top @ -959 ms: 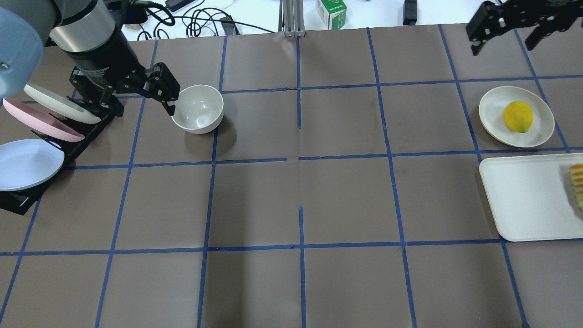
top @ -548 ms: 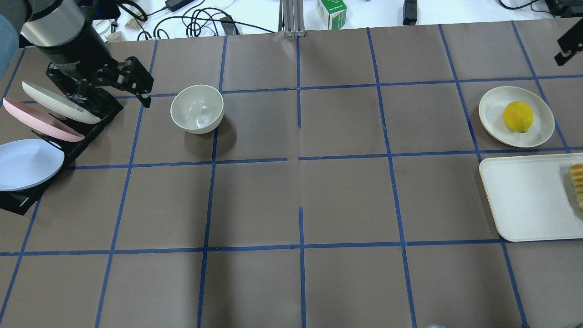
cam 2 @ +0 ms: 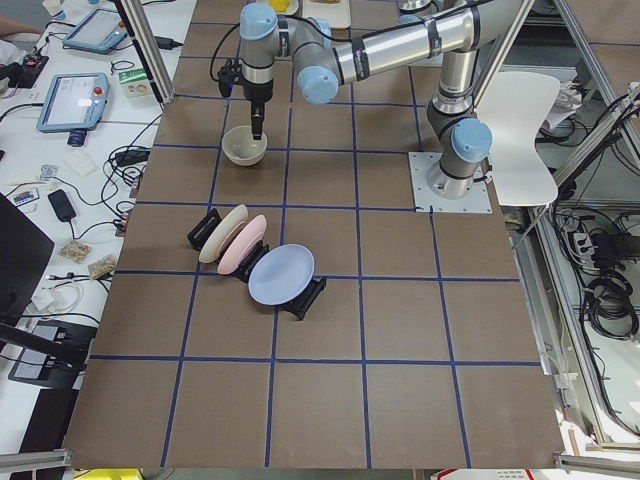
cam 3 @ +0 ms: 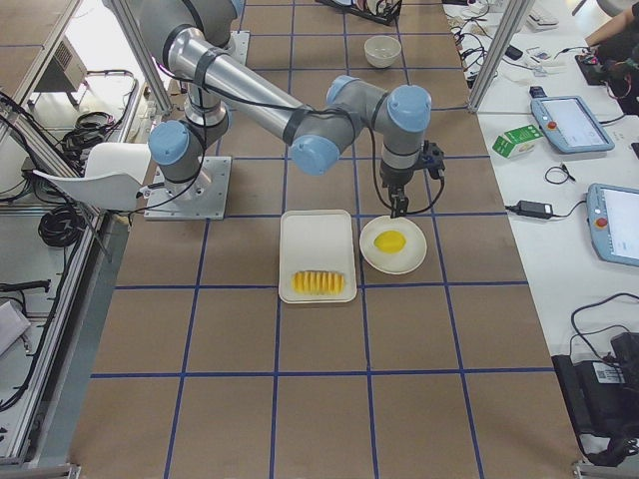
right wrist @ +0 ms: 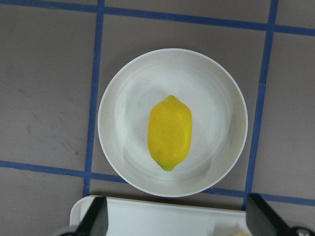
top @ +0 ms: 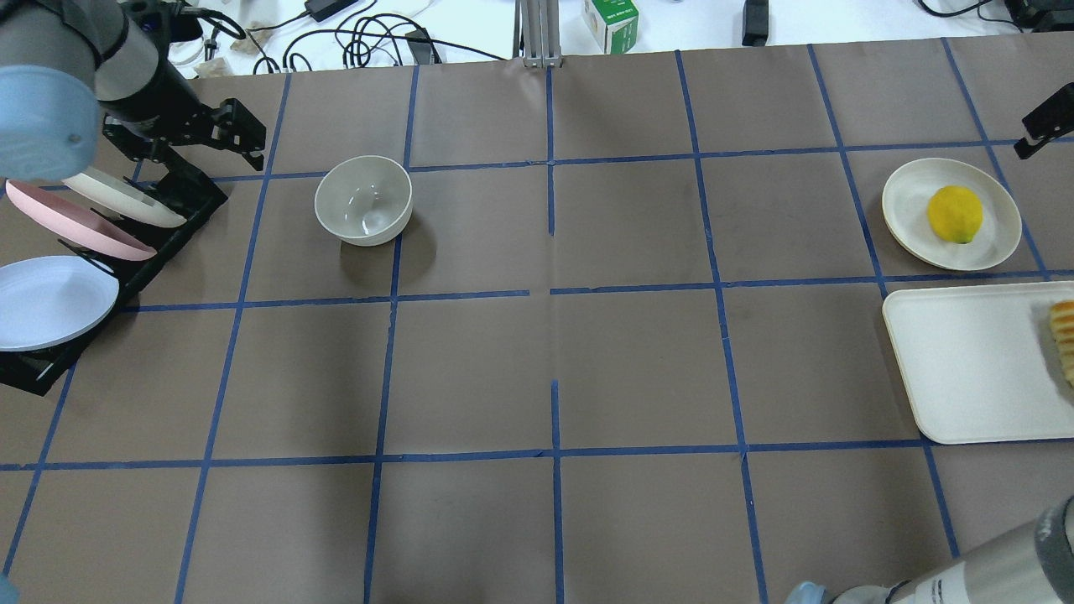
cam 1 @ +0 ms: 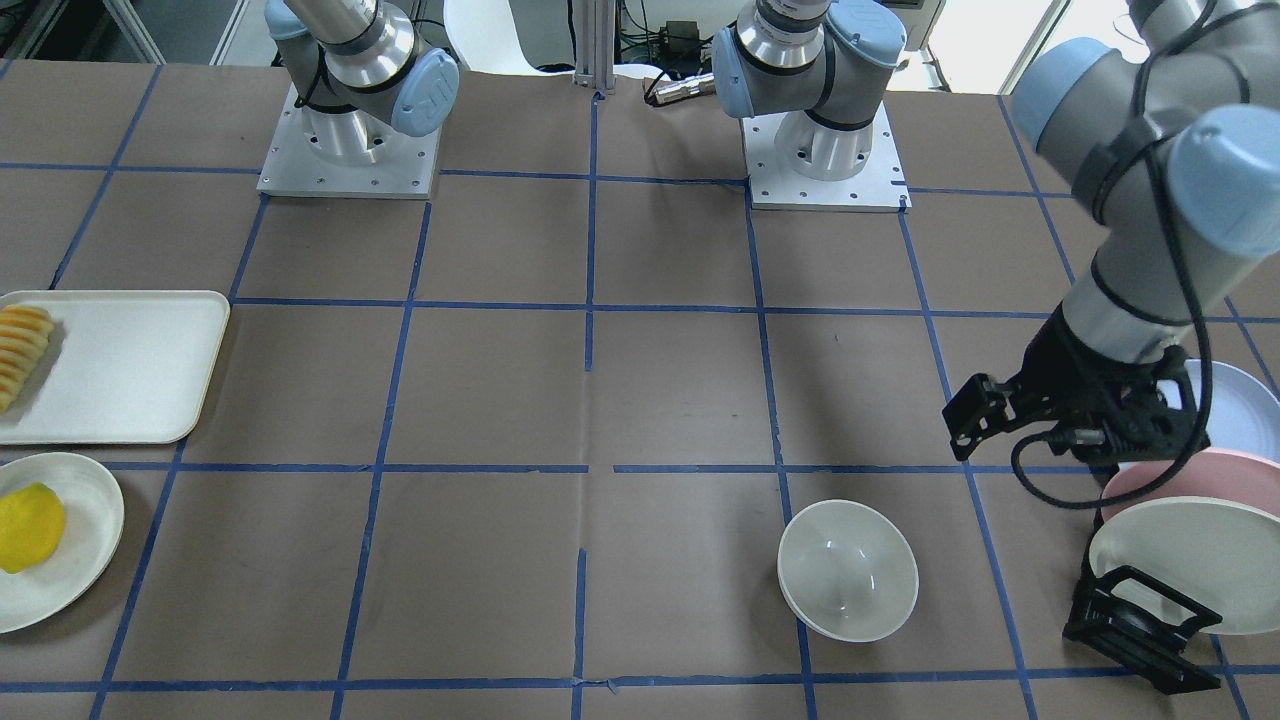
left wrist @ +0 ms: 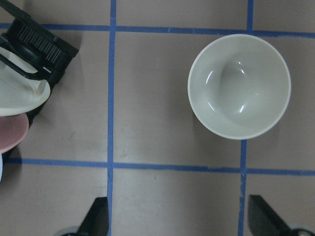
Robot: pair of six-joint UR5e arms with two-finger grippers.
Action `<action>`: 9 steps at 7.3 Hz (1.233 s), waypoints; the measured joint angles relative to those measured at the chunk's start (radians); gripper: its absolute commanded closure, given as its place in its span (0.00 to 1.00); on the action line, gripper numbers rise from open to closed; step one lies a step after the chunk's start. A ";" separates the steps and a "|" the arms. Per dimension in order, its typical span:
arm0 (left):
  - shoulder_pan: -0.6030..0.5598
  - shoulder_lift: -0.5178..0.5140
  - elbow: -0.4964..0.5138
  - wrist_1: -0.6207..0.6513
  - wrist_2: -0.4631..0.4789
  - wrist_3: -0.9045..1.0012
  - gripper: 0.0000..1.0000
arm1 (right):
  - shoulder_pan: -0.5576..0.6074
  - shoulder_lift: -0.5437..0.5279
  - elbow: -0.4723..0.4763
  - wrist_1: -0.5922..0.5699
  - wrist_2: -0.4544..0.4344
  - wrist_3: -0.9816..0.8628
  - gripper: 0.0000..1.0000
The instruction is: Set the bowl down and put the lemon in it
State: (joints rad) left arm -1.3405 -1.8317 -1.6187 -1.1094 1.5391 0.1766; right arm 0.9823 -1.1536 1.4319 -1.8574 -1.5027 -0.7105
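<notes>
Front-facing view: we find the bowl (cam 1: pixel 848 570) upright and empty on the surface (cam 1: pixel 500 400), well apart from the lemon (cam 1: pixel 30 527), which lies on a shallow plate (cam 1: pixel 95 540). Left wrist view: the left gripper (left wrist: pixel 179 221) hangs clear of the bowl, jaws spread. Right wrist view: the right gripper (right wrist: pixel 174 219) hangs above the plate, jaws spread, gripping nothing.

— Where's the bowl (top: pixel 363 201)?
— Upright on the table (top: pixel 554 352), deep, off-white, glossy inside.
— And the lemon (top: pixel 955 215)?
— Whole, bright yellow, lying on its side on a shallow plate (top: pixel 910 197), well apart from it.
</notes>
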 measured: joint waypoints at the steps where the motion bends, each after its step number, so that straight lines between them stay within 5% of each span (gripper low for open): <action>1: 0.000 -0.053 -0.022 0.076 -0.048 -0.004 0.00 | 0.001 0.064 -0.001 -0.041 0.006 0.000 0.00; 4: -0.002 -0.210 -0.036 0.253 -0.131 0.001 0.00 | 0.009 0.189 -0.001 -0.100 0.013 0.004 0.00; 5: -0.003 -0.254 -0.037 0.313 -0.137 0.002 0.27 | 0.017 0.211 -0.001 -0.110 0.013 0.010 0.06; 6: -0.005 -0.288 -0.038 0.343 -0.139 0.002 0.82 | 0.023 0.224 -0.001 -0.121 0.012 0.015 0.43; 7: -0.007 -0.307 -0.038 0.356 -0.140 0.001 1.00 | 0.026 0.230 -0.001 -0.127 0.011 0.016 0.57; 9: -0.012 -0.317 -0.036 0.362 -0.140 -0.003 1.00 | 0.027 0.232 -0.002 -0.131 0.010 0.016 0.71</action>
State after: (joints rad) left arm -1.3526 -2.1492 -1.6550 -0.7478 1.3990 0.1736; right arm 1.0091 -0.9221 1.4298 -1.9886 -1.4927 -0.6944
